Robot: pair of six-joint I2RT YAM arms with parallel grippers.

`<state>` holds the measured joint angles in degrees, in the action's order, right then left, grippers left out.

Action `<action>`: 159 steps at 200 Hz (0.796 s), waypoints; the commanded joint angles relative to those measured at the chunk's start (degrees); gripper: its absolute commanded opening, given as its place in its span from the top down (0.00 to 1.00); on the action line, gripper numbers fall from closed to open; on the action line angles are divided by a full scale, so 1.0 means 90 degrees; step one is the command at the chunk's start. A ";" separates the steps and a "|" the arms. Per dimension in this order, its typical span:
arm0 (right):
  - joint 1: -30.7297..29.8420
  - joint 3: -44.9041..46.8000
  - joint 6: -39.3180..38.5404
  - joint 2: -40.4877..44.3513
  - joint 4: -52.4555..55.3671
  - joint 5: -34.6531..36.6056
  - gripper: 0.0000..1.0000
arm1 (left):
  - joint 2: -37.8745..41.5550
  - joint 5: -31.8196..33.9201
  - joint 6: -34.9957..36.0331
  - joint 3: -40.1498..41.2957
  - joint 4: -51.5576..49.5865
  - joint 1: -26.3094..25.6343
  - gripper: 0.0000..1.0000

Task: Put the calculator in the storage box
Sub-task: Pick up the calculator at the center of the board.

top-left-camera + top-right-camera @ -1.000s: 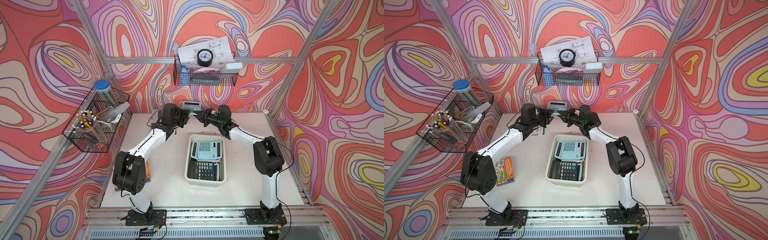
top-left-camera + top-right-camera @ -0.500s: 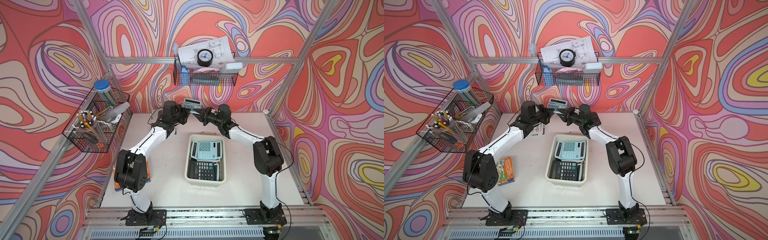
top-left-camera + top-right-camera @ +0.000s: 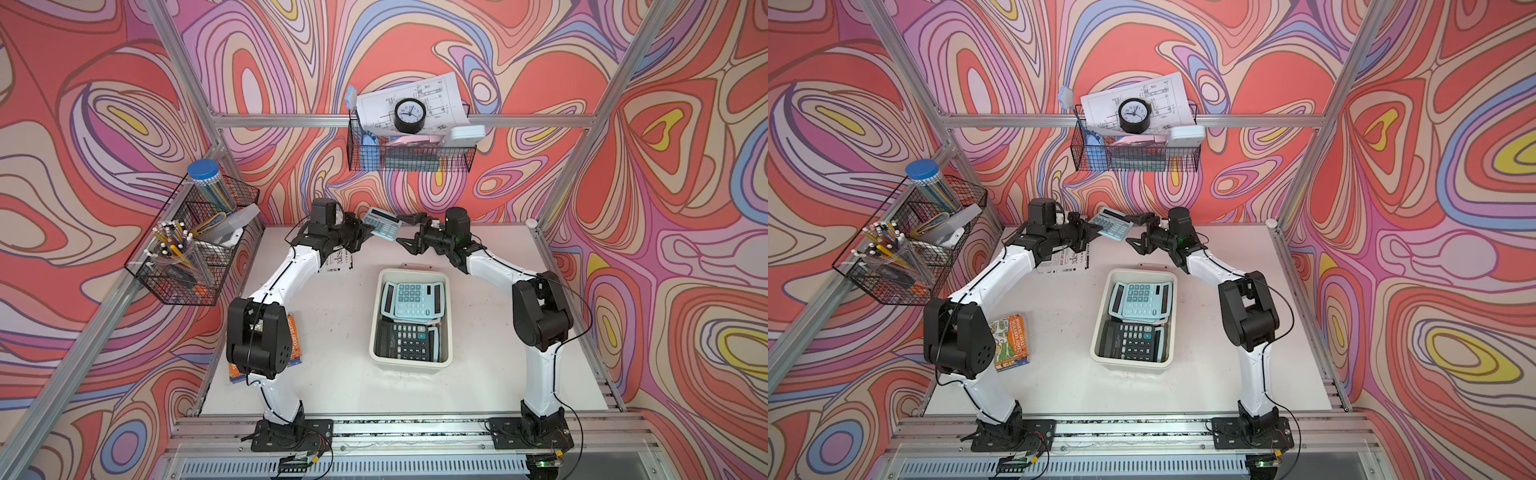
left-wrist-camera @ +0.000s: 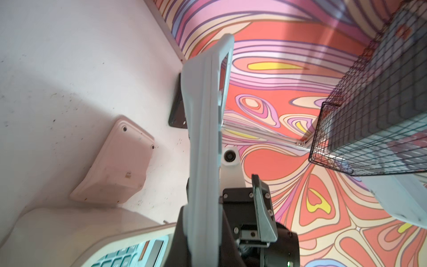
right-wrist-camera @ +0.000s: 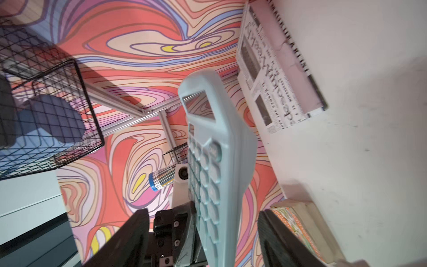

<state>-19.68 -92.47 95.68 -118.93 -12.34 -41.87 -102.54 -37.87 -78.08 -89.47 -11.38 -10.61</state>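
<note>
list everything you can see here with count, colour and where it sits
calculator: one, light blue, in the air at the back
box: one, cream, middle of table
blue calculators: at least two, in box
black calculator: one, in box
pink calculator: one, face down beside box
newspaper: one, black and white, under left arm
book: one, orange, by left arm
baskets: two, black wire, side frame and back rail
clock: one, black, on back basket
left claw: shut on calculator
right claw: open, astride calculator's other end, not touching
</note>
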 commanded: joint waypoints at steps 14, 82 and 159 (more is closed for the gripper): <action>0.0326 -0.0923 -0.2454 0.0337 0.3073 -0.0729 0.23 | -0.0049 -0.1731 0.0853 -0.0809 -0.1066 0.0224 1.00; 0.1234 -0.2890 -0.5871 -0.0301 0.7100 -0.1280 0.23 | -0.0007 -0.2871 0.2084 -0.1185 -0.3067 0.0322 1.00; 0.1566 -0.3117 -0.6838 -0.0758 0.7858 -0.2451 0.33 | 0.0632 -0.3481 0.1030 0.0247 -0.1639 0.0110 1.00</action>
<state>-5.19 -122.89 36.84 -125.84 56.97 -57.76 -100.09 -65.10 -66.70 -88.44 -31.31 -8.40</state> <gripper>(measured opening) 0.685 0.055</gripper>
